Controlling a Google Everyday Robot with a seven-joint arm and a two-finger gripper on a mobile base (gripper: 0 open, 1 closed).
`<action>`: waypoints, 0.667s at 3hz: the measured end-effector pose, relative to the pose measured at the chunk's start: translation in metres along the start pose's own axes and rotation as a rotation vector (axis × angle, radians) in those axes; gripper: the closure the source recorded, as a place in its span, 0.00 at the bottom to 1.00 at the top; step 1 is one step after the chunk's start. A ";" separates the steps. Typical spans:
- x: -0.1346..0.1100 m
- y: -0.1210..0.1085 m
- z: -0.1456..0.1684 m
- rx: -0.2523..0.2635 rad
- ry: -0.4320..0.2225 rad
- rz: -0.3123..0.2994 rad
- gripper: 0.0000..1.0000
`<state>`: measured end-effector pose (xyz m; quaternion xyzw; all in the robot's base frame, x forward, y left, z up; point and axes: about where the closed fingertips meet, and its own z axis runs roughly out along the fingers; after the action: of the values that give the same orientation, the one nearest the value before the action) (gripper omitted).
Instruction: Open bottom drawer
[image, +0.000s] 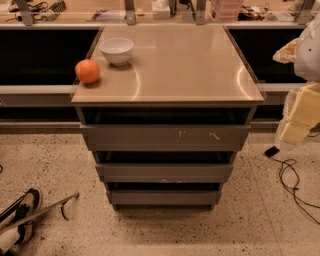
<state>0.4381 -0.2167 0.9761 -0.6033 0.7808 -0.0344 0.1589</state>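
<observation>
Drawer cabinet; its bottom drawer, the narrowest front, lies lowest, just above the floor. The gripper hangs at the right edge, well apart, presumably pre-approach; it is spread wide. Bowl and orange sit on top.

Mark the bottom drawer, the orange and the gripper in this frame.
bottom drawer (164, 197): camera view, middle of its grey front panel.
orange (87, 71): camera view, centre of the fruit.
gripper (292, 131): camera view, pale lower end at the picture's right edge, apart from the drawers.
</observation>
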 end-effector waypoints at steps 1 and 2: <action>0.000 0.000 0.000 0.000 0.000 0.000 0.00; -0.001 0.003 0.019 -0.023 -0.031 -0.009 0.00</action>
<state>0.4409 -0.2122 0.9571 -0.6092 0.7757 -0.0167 0.1638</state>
